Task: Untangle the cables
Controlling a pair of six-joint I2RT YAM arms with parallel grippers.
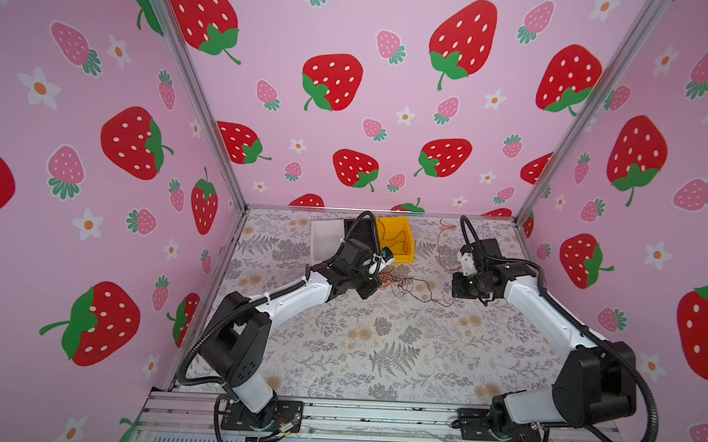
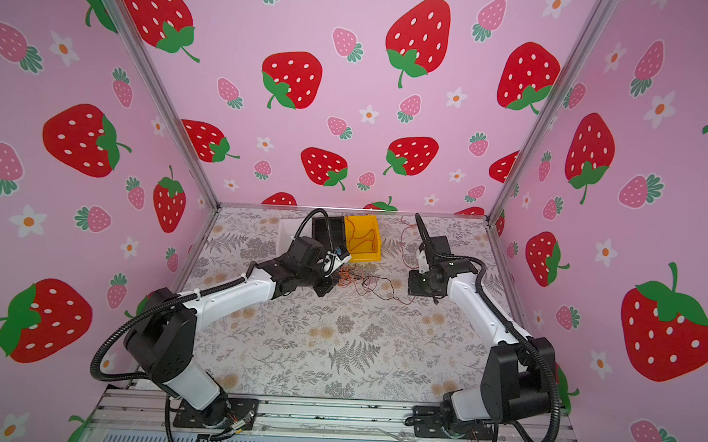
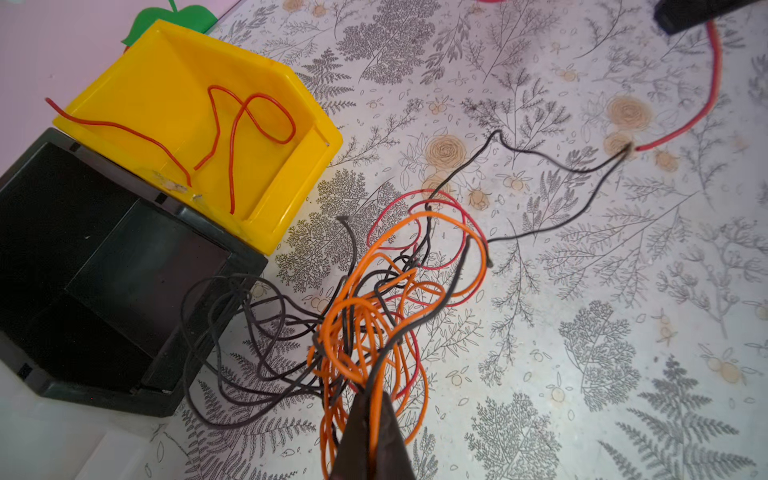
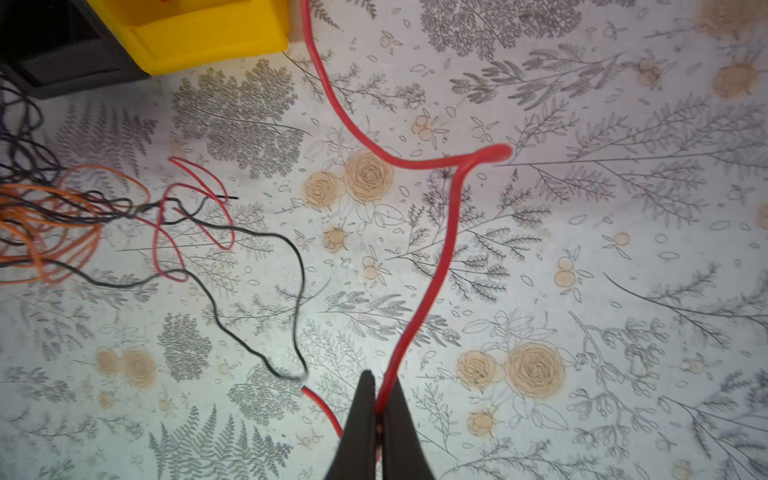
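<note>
Right claw (image 4: 380,386) pinches red cable (image 4: 434,286), a grip top views hide.

- Left arm (image 1: 294,298): white shells on the long sections, black housings at the joints.
- Right arm (image 1: 535,302): the same white and black build.
- Hoses (image 1: 282,289): black and ribbed, one running along each arm, fastened with white ties (image 1: 266,297).
- Base plates (image 1: 292,414): black and flat, one under each arm.
- Left gripper (image 3: 370,399), right gripper (image 4: 380,388): dark, smooth fingers tapering to narrow tips.
</note>
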